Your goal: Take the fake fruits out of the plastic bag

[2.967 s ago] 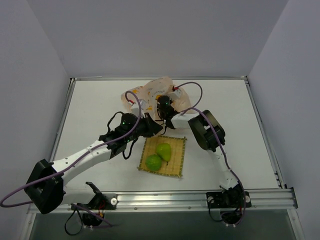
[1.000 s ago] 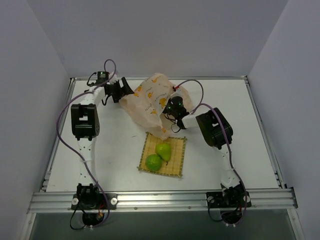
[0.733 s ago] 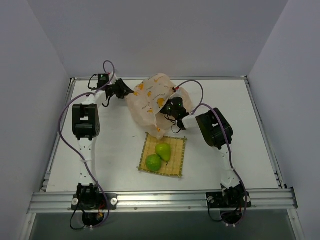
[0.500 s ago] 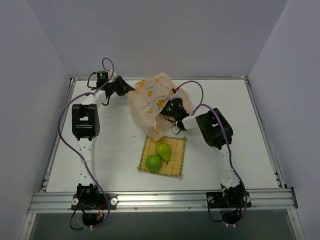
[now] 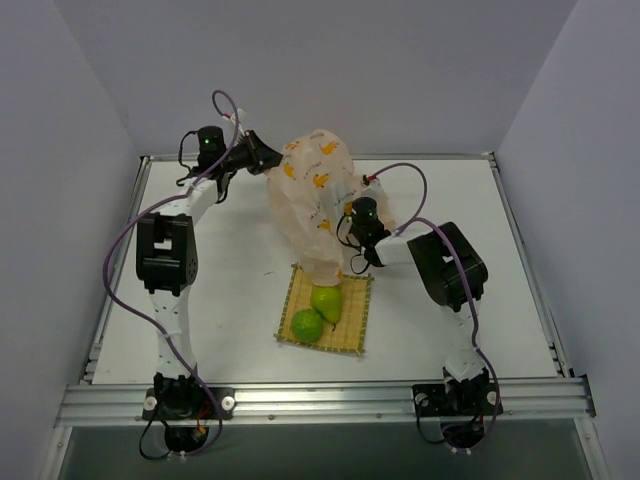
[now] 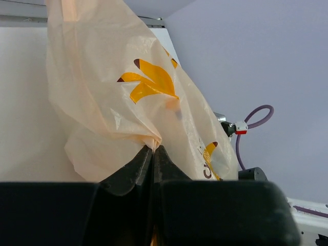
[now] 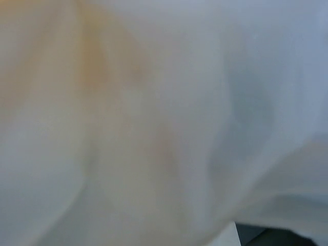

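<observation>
Bag (image 5: pixel 312 195) hangs tall over the far middle of the table (image 5: pixel 230 300), its bottom end dipping to the back edge of the yellow mat (image 5: pixel 352 332); left gripper (image 6: pixel 154 149) has its fingers pressed together on a pinch of plastic up top; right gripper (image 5: pixel 354 256) is against the bag's right side, can't tell if it's gripping, its camera shows only blurry plastic; pear (image 5: pixel 327 301) and lime (image 5: pixel 306 325) sit touching on the mat.
</observation>
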`<state>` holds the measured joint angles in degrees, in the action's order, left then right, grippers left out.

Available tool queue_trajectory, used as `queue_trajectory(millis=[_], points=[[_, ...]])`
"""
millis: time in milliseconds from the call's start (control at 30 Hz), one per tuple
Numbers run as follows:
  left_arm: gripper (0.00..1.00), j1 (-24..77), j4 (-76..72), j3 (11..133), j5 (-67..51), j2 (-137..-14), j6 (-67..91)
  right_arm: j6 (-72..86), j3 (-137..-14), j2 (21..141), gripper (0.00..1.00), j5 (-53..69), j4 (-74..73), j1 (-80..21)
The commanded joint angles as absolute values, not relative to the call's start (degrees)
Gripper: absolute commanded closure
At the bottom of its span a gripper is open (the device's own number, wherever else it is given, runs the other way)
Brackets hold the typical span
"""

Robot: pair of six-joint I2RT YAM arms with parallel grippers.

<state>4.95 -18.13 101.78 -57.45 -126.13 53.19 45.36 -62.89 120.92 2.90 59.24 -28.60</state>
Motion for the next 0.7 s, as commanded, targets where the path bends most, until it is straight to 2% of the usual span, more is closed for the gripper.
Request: queue_trajectory(millis=[0,167,400,467,667], points=[[0.98,4.31,-20.49,102.39,-58.01,-124.19,53.18,46.84,-61.96,117.69,0.12,-3.6,60.3,-29.18],[0.98,4.04,-14.43,106.25,-56.78,-128.31,49.83,47.9,-60.39,116.72,0.12,-4.57,57.4,-29.53],[0.98,3.08,-5.2,126.26,-55.2,-138.15,49.92,44.13,-60.02,112.59,0.12,-9.31,49.58,-29.97],[0.98,2.99,-2.3,129.62,-54.41,-140.43,49.57,42.98,-61.95,112.85,0.09,-10.45,45.45,-30.06],[0.98,3.08,-2.37,128.85,-54.32,-140.54,48.96,44.03,-71.18,117.94,0.07,-15.11,38.77,-30.23]])
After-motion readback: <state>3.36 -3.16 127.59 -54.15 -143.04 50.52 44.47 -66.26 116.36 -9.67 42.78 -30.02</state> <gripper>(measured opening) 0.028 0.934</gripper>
